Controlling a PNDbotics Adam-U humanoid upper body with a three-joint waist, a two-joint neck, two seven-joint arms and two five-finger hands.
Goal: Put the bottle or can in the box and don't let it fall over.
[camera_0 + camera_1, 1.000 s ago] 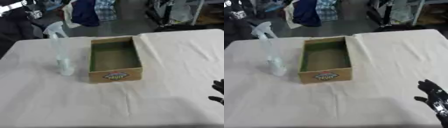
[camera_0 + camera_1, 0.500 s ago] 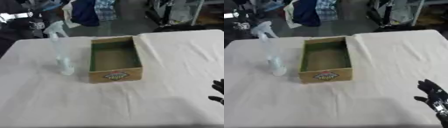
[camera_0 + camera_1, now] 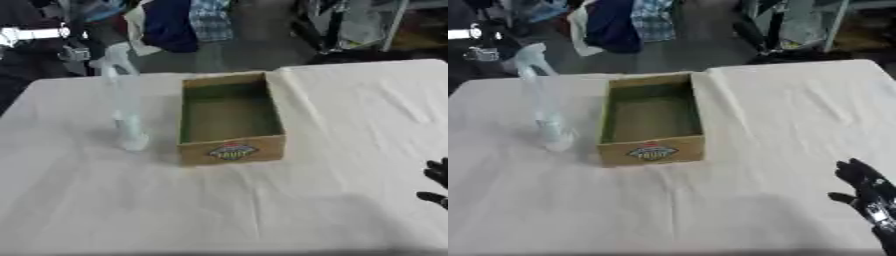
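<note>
White cloth table (image 3: 332, 125), clothes hanging behind; cardboard box (image 3: 229, 120) sits mid-table, open and unfilled, label facing you; clear spray bottle (image 3: 125, 100) stands upright just left of the box, outside it; your right hand (image 3: 870, 192) rests at the lower right, fingers spread, holding nothing; left hand shows at the upper left.

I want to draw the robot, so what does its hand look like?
The right hand shows, near the lower right corner. It is black all over, with several slim fingers and a thumb, much like a person's gloved hand. Small pale, silvery spots sit near the wrist. The left hand is at the upper left, near the spray bottle's top.
</note>
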